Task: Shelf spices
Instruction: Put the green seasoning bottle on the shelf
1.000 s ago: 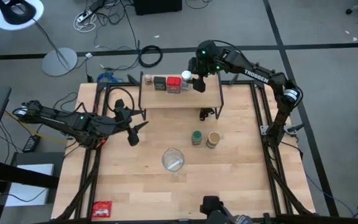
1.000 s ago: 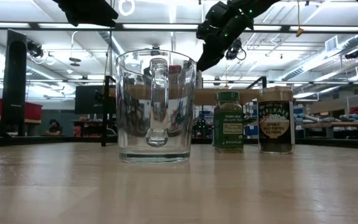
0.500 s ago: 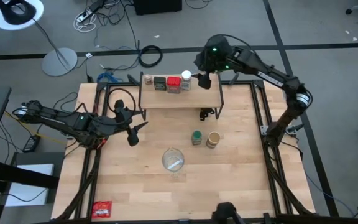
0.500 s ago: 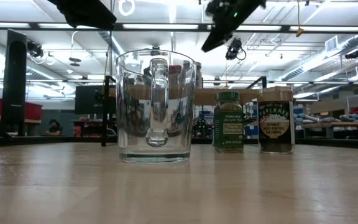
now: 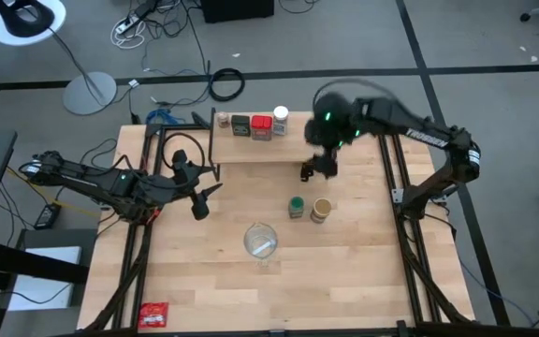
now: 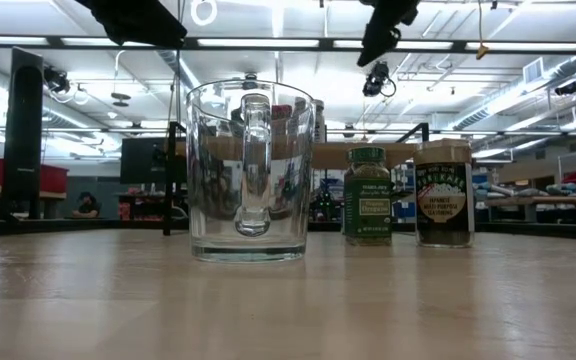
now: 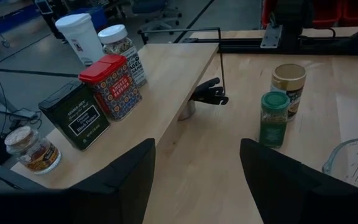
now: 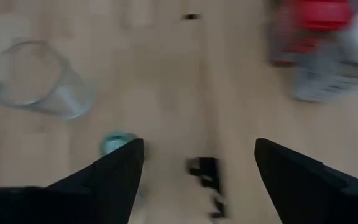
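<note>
4 spices sit on the shelf (image 5: pixel 271 147): tiny brownish jar (image 5: pixel 223 119), dark green tin (image 5: pixel 240 125), red tin (image 5: pixel 261 126), white-lidded jar (image 5: pixel 281 119). 2 more on the table (image 5: pixel 363 271): green-lidded jar (image 5: pixel 296 207), tan-lidded jar (image 5: pixel 321 210). Right gripper (image 5: pixel 321 164) and left gripper (image 5: pixel 206 199) both spread, empty.

Shelf (image 5: pixel 271 148) at 12 o'clock w/ 4 spices upright in a row: tiny brownish jar (image 5: pixel 222 120), dark green tin (image 5: pixel 240 125), red tin (image 5: pixel 261 126), white-lidded jar (image 5: pixel 280 119). Green-lidded jar (image 5: pixel 296 207) & tan-lidded jar (image 5: pixel 321 210) stand side by side mid-worktop.
</note>
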Tool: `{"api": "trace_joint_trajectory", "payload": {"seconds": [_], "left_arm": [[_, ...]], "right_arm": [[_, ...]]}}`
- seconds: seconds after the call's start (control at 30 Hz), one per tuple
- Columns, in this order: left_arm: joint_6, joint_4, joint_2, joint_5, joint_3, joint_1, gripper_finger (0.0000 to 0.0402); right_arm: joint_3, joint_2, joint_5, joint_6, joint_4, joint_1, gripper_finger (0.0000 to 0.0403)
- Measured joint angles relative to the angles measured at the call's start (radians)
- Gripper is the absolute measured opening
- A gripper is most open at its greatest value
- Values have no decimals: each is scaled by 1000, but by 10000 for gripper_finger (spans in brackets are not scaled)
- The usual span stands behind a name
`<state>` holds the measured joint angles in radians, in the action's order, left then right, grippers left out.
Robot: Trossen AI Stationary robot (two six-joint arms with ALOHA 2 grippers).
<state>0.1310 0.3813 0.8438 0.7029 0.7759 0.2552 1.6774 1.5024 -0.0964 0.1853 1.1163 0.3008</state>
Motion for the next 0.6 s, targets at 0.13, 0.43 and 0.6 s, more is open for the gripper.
{"api": "trace_joint_trajectory", "payload": {"seconds": [0.13, 0.43, 0.6], "left_arm": [[3, -2, 0, 0, 0, 0, 241], [8, -19, 0, -7, 0, 0, 241], [7, -24, 0, -8, 0, 0, 241]], "right_arm": [[-117, 1, 47, -25, -97, -113, 306], [-446, 3, 135, -134, -312, -239, 306], [-558, 3, 145, -185, -434, -260, 306]]}}
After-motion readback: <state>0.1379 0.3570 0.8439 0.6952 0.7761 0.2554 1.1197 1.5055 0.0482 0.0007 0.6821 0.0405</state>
